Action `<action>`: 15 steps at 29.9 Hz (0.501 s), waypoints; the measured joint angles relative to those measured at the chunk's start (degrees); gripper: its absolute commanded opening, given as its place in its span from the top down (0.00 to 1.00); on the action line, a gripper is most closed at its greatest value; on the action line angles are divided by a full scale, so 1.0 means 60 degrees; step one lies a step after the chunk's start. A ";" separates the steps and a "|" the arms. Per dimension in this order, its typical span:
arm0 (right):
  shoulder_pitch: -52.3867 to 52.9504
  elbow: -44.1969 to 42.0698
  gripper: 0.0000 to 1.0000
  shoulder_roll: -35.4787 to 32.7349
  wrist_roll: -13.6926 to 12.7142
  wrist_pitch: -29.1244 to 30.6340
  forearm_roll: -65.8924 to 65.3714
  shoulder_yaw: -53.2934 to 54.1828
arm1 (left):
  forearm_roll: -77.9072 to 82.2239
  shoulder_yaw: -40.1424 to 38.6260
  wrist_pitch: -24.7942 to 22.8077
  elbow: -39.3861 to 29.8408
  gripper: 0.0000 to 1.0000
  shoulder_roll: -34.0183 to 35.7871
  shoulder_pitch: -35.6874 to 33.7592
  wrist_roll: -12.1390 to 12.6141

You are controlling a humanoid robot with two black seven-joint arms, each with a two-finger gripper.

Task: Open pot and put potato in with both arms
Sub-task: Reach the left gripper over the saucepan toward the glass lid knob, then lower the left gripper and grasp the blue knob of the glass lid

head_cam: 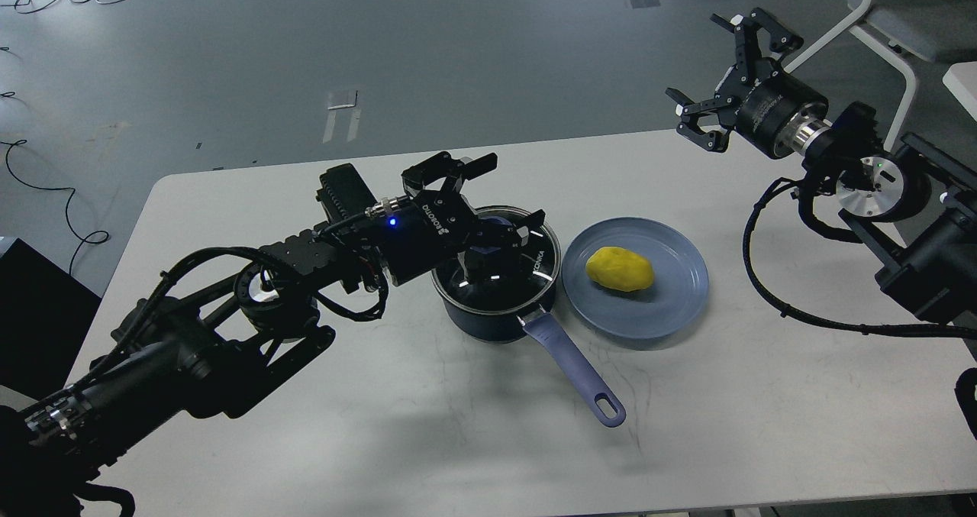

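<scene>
A dark pot with a glass lid and a blue knob stands mid-table, its purple handle pointing toward the front right. A yellow potato lies on a blue-grey plate just right of the pot. My left gripper is open above the lid, one finger at the far rim and one near the right rim, and it partly hides the knob. My right gripper is open, raised over the table's far right edge, well away from the potato.
The white table has bare surface in front and to the left of the pot. A white chair stands on the floor behind the right arm. Cables lie on the floor at the left.
</scene>
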 measured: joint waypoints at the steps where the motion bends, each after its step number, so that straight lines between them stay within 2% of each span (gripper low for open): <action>1: -0.0001 -0.0001 0.00 0.0000 0.0002 -0.0001 0.0000 -0.0002 | 0.0000 0.0007 0.0008 0.0120 0.02 -0.0078 0.0000 -0.0001; 5: -0.0003 -0.0021 0.00 0.0000 0.0004 -0.0011 0.0000 -0.0025 | -0.0040 0.0017 0.0013 0.0897 0.02 -0.0403 -0.0025 -0.0010; 9: -0.0044 -0.0029 0.00 -0.0056 0.0004 -0.0014 0.0000 -0.0028 | -0.0048 0.0250 0.0046 0.1200 0.02 -0.0591 -0.0025 -0.0012; 15: -0.0101 -0.0032 0.00 -0.0101 0.0008 -0.0049 0.0000 -0.0167 | -0.0035 0.0909 0.0671 0.1453 0.02 -0.0628 -0.0025 -0.0016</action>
